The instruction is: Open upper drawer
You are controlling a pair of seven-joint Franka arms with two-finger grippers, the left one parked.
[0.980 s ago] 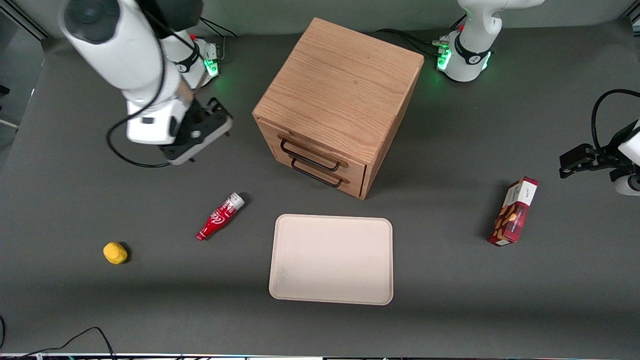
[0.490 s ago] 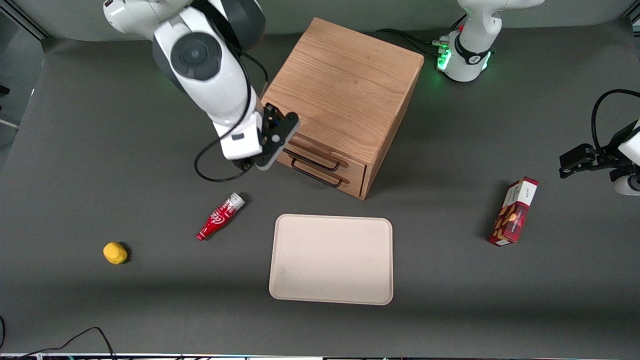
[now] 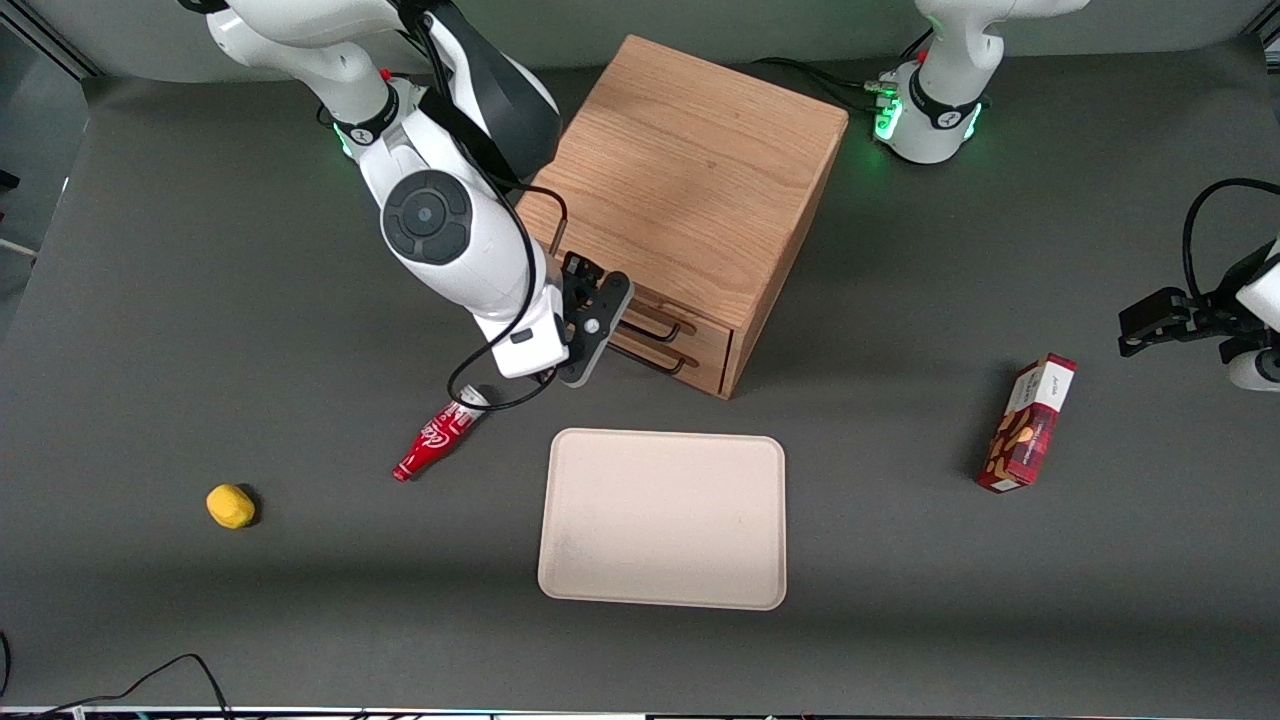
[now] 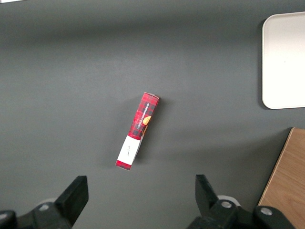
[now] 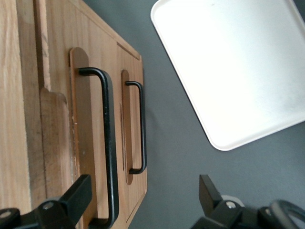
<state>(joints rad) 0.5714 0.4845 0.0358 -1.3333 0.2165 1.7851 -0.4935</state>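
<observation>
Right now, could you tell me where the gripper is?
The gripper hangs open in front of the upper drawer, one finger beside its black handle, above the tray's cabinet-side edge.

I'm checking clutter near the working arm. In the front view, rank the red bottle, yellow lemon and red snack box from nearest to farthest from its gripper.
From the gripper, open at the drawer handles:
1. Red bottle, nearer the camera.
2. Yellow lemon, toward the working arm's end.
3. Red snack box, toward the parked arm's end.

Dark grey table (image 3: 150, 300) carries: oak cabinet (image 3: 680, 190), cream tray (image 3: 662, 518), red bottle (image 3: 438, 435), yellow lump (image 3: 230, 506), red carton (image 3: 1027, 423).
</observation>
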